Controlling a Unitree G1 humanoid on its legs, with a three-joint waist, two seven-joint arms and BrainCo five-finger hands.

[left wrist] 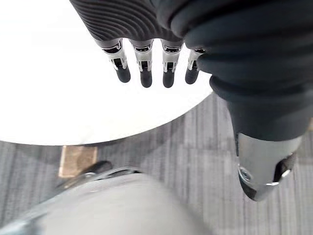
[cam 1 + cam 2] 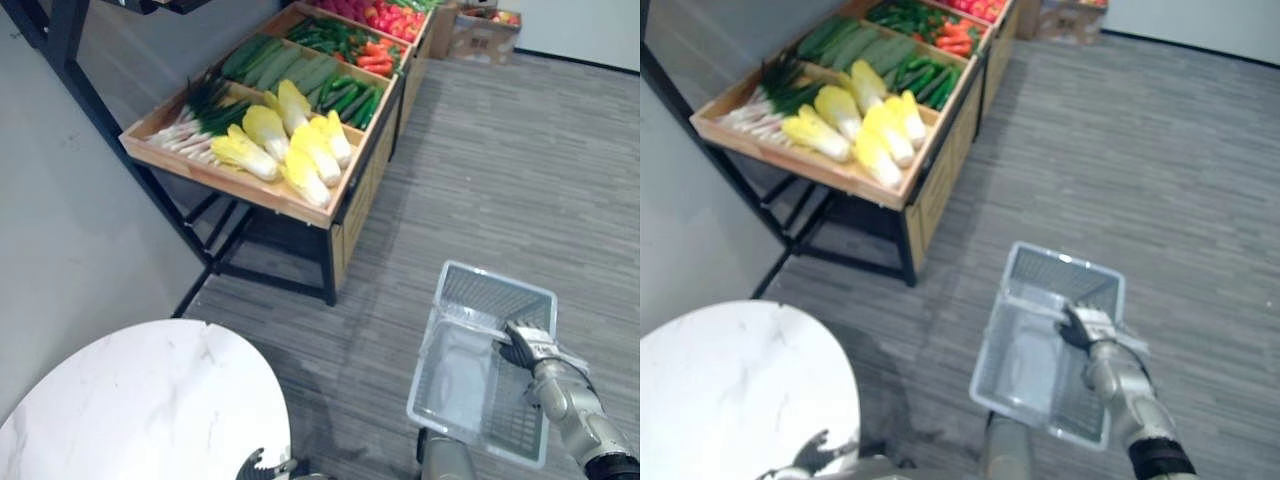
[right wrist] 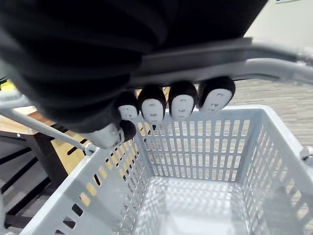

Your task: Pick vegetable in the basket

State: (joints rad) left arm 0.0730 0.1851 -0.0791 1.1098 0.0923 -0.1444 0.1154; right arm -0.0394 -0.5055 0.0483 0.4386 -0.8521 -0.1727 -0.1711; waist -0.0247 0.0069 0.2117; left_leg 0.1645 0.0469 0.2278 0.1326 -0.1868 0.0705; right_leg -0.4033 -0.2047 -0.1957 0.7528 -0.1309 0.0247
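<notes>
The right hand (image 2: 530, 345) is closed round the handle (image 3: 274, 68) of a grey plastic basket (image 2: 470, 285). In the right wrist view its dark-tipped fingers (image 3: 181, 100) curl over the bar with the thumb tucked beneath. The basket hangs from this grip at the robot's right, above the grey plank floor (image 2: 520, 170), and its perforated bottom shows bare. The vegetables lie on a wooden display stand (image 2: 230, 180) ahead and to the left, well apart from the basket. In the nearest compartment, pale yellow cabbages (image 2: 290, 145) lie side by side. Just beside them, towards the wall, is a bunch of spring onions (image 2: 195, 125) with white stems and dark green tops. Behind these are long cucumbers (image 2: 275, 62) and a cluster of smaller dark green vegetables (image 2: 350, 98). Further back along the stand are green peppers (image 2: 330, 35), carrots (image 2: 375, 55) and red vegetables (image 2: 395, 18) whose kind cannot be told. A cardboard box (image 2: 485, 35) stands on the floor past the far end of the stand. The left hand (image 1: 146, 29) hangs low at the robot's left over the edge of a round white marble-patterned worktop (image 2: 140, 400). Its fingers (image 1: 144, 73) are straight, side by side, and grasp nothing.
</notes>
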